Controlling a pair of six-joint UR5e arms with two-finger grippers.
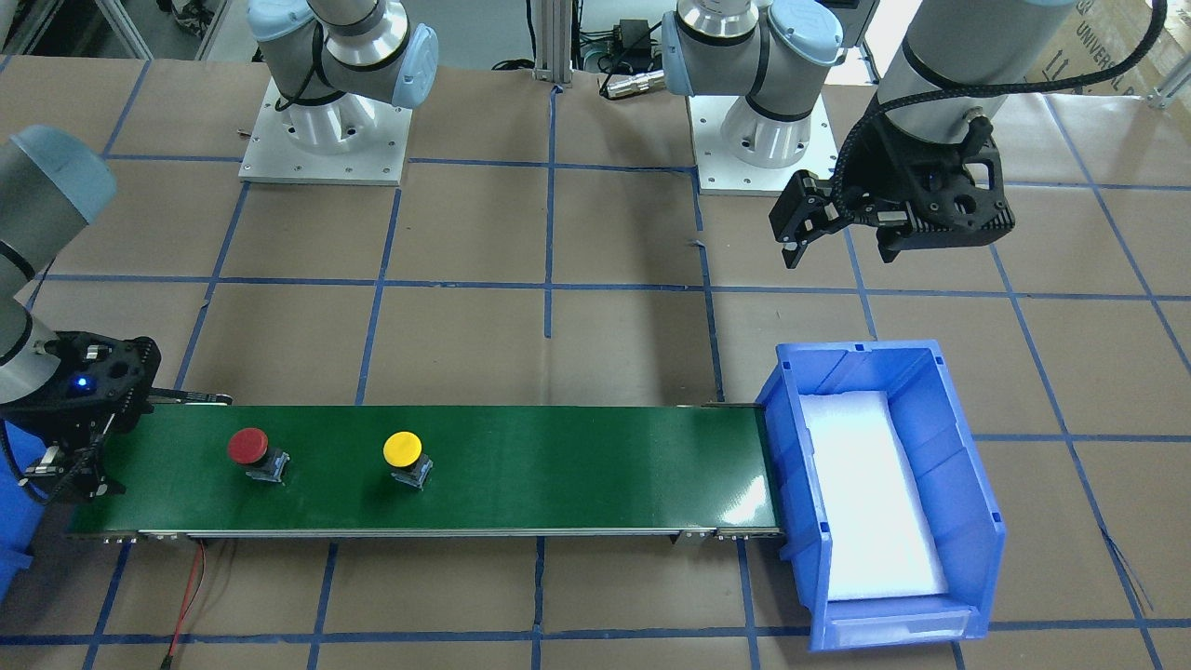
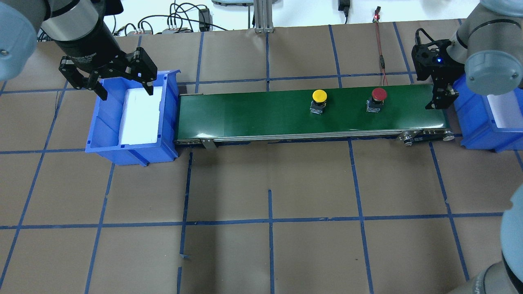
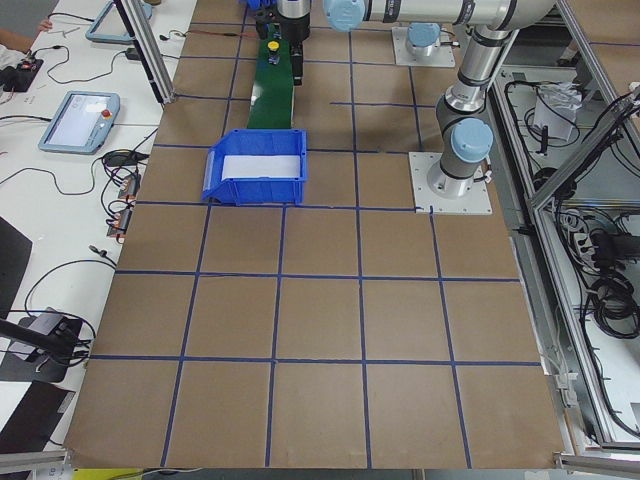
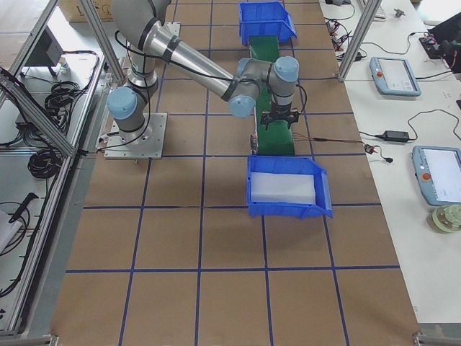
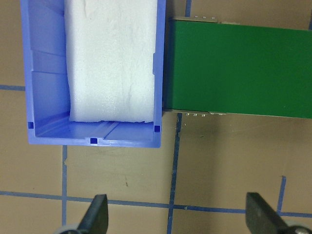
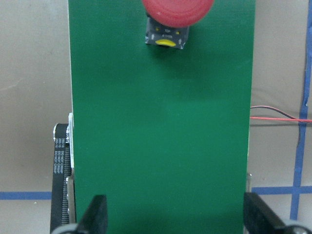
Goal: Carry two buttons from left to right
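Front-facing view: a green conveyor belt [image 1: 577,465] crosses the desk [image 1: 465,233]. The red button [image 1: 248,447] stands upright on it, and the yellow button [image 1: 403,449] is near it at 3 o'clock. The right end effector [image 1: 70,470] hangs over the belt's end, at 9 o'clock from the red button and apart from it. The left end effector [image 1: 842,244] hovers spread and empty at 12 o'clock from the left bin [image 1: 977,484], which holds only white foam [image 1: 865,493].

Overhead view: the right bin [image 2: 474,130] sits just past the belt's end. The arm and the frame edge hide much of it.

Right wrist view: the fingers are spread wide and hold nothing. The red button is at 12 o'clock, its cap cut off at the top edge. The next step is probably picking up this button. To do it well, centre over the stubby body, descend straight and close below the cap. Whether the belt is running cannot be told.

Left wrist view: the fingers are spread above bare desk, with the bin at 11 o'clock.

Side views: the buttons are too small or hidden behind the arm.
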